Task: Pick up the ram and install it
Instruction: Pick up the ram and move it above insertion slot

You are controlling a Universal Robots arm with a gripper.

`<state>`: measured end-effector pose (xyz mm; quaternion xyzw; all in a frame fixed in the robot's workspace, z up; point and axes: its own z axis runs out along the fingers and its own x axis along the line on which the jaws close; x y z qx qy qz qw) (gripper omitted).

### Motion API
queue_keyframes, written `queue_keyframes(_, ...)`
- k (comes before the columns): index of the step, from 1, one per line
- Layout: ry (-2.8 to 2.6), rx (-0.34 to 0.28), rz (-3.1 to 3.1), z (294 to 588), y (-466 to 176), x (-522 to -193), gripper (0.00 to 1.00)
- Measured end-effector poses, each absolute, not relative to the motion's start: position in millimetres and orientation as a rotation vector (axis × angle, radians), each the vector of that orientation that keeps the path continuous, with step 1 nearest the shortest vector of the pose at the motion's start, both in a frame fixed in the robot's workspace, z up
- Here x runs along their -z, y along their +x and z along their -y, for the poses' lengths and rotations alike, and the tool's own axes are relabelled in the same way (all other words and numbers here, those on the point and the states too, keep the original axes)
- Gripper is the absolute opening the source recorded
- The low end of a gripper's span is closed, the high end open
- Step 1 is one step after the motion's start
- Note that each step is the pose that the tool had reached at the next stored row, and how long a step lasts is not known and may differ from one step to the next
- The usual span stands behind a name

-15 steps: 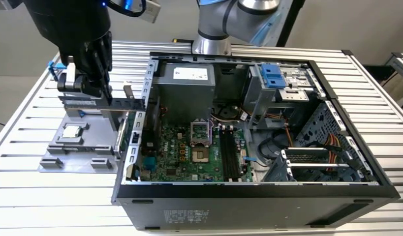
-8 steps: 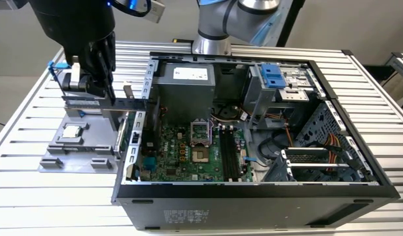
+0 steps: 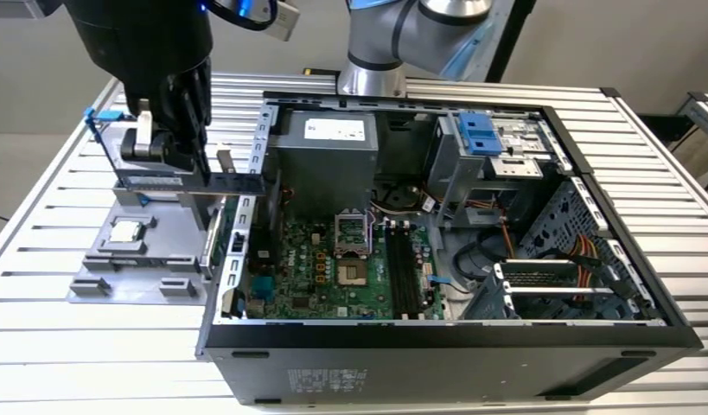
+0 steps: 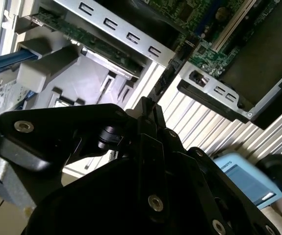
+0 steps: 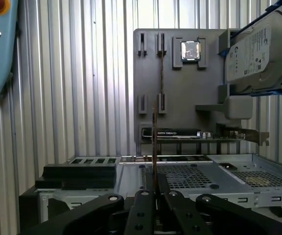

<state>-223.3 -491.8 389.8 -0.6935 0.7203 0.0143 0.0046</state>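
Ram [image 5: 154,142] count is two, and your gripper [image 5: 154,188] has one: the jaws are closed on the stick, which pokes out edge-on in the first wrist view. In the exterior view it hangs level above the gray holder tray [image 3: 157,268], just to the exterior view's left of the one open computer case [image 3: 446,354] on the slatted table [image 3: 54,346]. The tray also carries the other stick, one processor chip [image 5: 190,50] and one hard drive [image 5: 256,56].

A ribbed silver table [image 3: 54,346] stands before a plain grey wall [image 3: 31,78], over grey floor [image 3: 8,173], evenly lit.
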Motion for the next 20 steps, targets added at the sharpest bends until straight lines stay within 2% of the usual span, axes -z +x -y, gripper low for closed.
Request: queue_keyframes(20,-2.172,-0.045,-2.256,492,-203,-390,0.00)
